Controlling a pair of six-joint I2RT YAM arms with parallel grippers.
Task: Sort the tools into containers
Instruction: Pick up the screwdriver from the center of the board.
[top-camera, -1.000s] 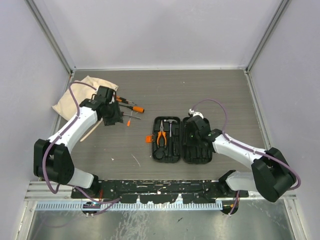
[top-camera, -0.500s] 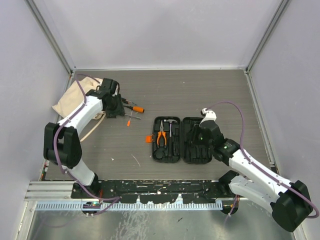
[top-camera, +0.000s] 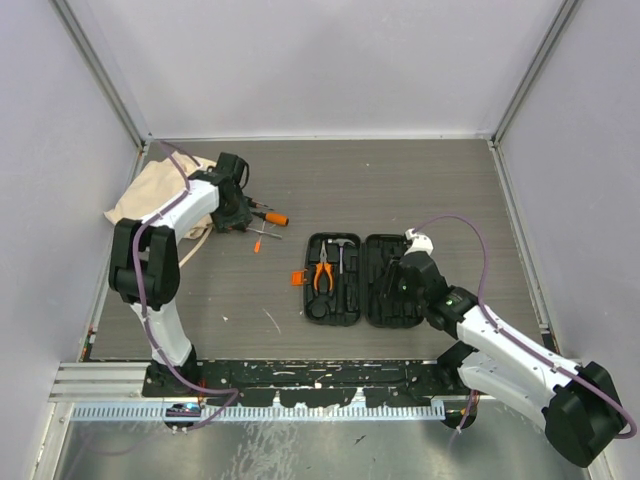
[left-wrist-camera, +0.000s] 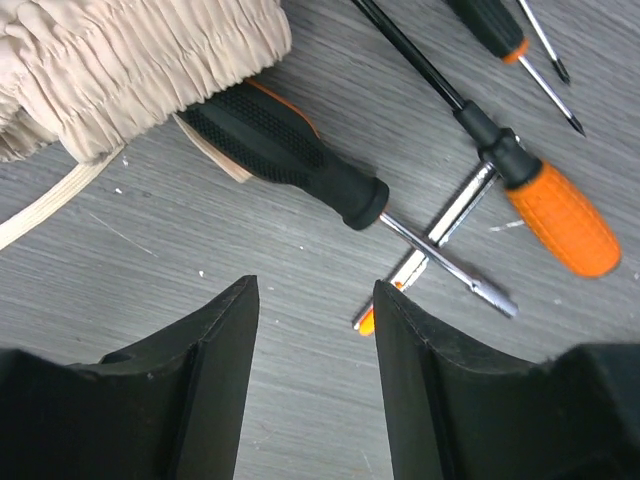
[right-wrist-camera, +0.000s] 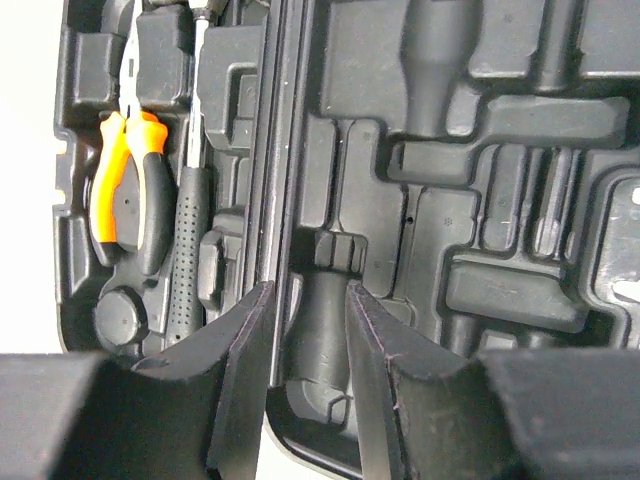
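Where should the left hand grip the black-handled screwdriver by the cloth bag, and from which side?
Probably mid-handle on the black-handled screwdriver, from above, left hand straddling its width: it lies flat, the cloth bag crowds its butt, and another tool's shaft crosses its steel.

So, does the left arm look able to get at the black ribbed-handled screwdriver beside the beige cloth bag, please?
Probably yes: the left gripper hovers open just short of the screwdriver, whose handle lies uncovered, its butt against the cloth bag.
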